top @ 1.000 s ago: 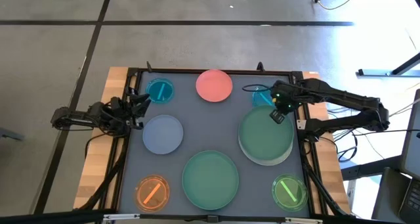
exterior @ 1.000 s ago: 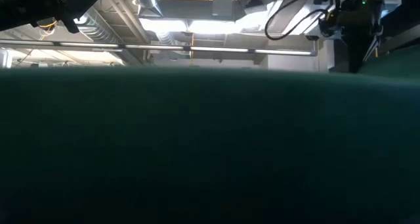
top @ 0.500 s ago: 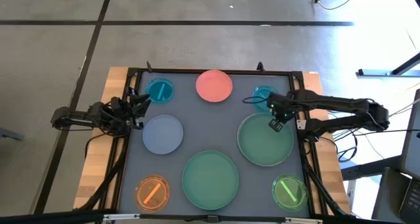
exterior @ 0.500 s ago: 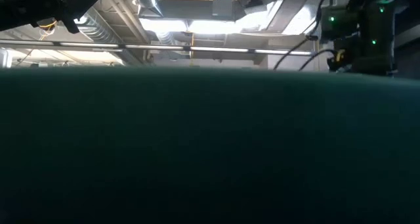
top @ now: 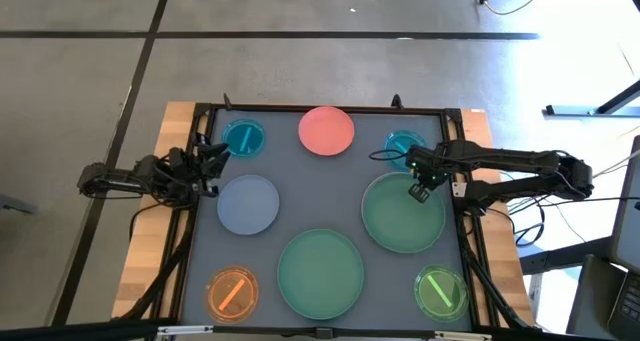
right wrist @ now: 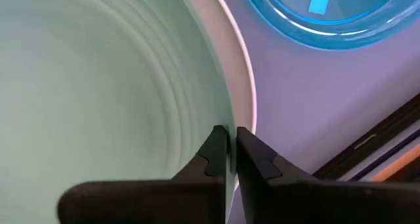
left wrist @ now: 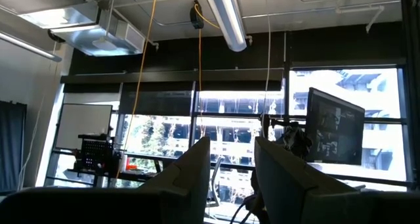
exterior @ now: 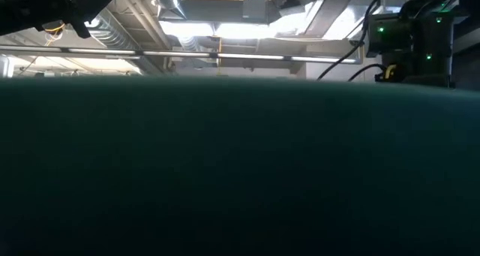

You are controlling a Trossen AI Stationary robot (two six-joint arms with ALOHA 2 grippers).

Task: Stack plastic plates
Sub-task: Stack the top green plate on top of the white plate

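- The tabletop is dark grey inside a black frame and carries all the plates.
- The big green plate lies near the front edge at the middle; take it as the landmark.
- A second green plate sits up and right of the landmark, just beside it, stacked on a cream plate whose rim shows at its edge in the right wrist view.
- The right claw is over the far rim of that second green plate, its fingers pinched narrow on the thin green rim.
- The grey-blue plate lies up and left of the landmark, near it.
- The pink plate lies straight beyond the landmark, at the far edge, well apart.
- The left claw hangs beyond the grey-blue plate at the left frame, far left of the landmark; its fingers stand narrowly apart with nothing between them, pointing out into the room.
- A teal plate lies left of the pink one, far from the landmark.
- Another teal plate lies just beyond the second green plate, near the right claw.
- The orange plate lies just left of the landmark, in the front left corner.
- The lime plate lies right of the landmark, in the front right corner.
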